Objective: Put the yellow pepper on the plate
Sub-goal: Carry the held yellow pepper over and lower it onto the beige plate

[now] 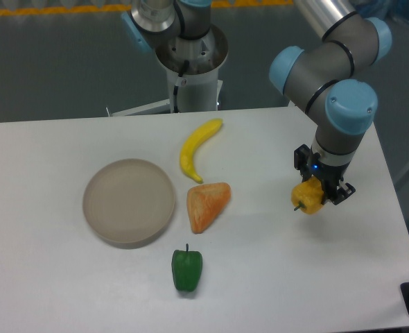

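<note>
The yellow pepper [308, 198] is small and yellow-orange with a short dark stem pointing left. It sits between the black fingers of my gripper [317, 189] at the right side of the white table, and the jaws are closed on it. I cannot tell whether it touches the table or hangs just above it. The beige-tan plate [129, 202] lies at the left of the table, far from the gripper, with nothing on it.
A yellow banana [197, 148] lies behind the middle of the table. An orange wedge-shaped piece [206, 205] lies just right of the plate. A green pepper [187, 269] lies near the front. The arm's base [190, 69] stands at the back edge.
</note>
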Tool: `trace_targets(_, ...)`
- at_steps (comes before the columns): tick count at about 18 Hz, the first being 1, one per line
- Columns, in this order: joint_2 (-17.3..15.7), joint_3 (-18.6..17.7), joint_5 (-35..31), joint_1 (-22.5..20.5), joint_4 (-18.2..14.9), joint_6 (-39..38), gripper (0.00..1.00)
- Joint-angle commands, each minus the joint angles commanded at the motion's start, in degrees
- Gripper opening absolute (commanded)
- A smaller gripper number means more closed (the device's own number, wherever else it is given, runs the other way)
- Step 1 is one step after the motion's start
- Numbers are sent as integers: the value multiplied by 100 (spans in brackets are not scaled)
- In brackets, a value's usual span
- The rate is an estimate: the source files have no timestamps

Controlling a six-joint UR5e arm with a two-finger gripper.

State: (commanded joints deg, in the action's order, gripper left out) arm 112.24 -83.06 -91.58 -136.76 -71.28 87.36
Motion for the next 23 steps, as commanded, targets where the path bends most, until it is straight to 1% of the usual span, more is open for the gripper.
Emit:
trace_targets(5,-9,-9,26,26,-17,-88,15)
trace_targets(6,-18,-18,44,140,-52,-131,16)
trace_targets(8,-96,-61,131,281,-158,-464,15)
trace_targets(9,-166,-114,175,455,-176,-788,15)
trace_targets(12,-360,-202,193,860,-176,-1334,14)
trace_targets(14,-474,-368,237,1159,-123,-1765,14)
trace_targets(16,-510,-413,246,1422,-88,-2064,14)
trace_targets(17,-510,-457,246,1702,-88,-2222,14)
trace_targets(19,-606,-702,255,1941,-88,-2267,14)
trace_targets(20,-667,-929,255,2073,-79,-2337,15)
trace_targets(21,-677,-1088,264,2231,-62,-2390,15)
trace_targets(23,-659,-1282,290,2486,-62,-2478,15)
